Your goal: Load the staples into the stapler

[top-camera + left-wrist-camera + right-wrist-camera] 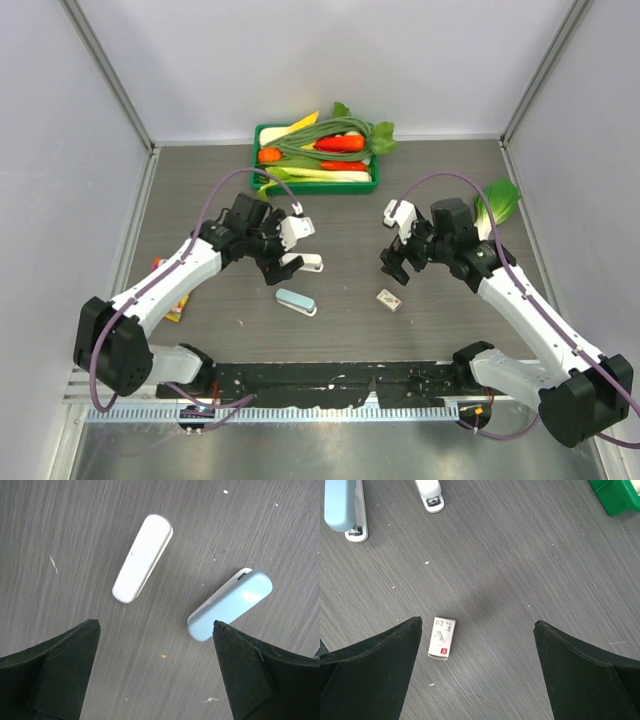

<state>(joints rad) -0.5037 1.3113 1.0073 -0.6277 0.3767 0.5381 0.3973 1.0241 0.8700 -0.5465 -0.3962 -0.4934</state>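
Observation:
A light blue stapler (296, 301) and a white stapler (308, 263) lie on the grey table, left of centre. The staples box (389, 299), small, whitish with a red mark, lies flat to their right. My left gripper (278, 258) is open and empty above the table, just left of the white stapler. In the left wrist view the white stapler (142, 559) and the blue stapler (231, 605) lie ahead of the open gripper (155, 624). My right gripper (395, 265) is open and empty above the box. The box (442, 638) lies just inside the right gripper's left fingertip (405, 640).
A green tray (260, 135) of toy vegetables stands at the back centre; its corner shows in the right wrist view (617, 495). A leafy green (498, 203) lies at the right beside my right arm. A colourful bag (172, 300) lies under my left arm.

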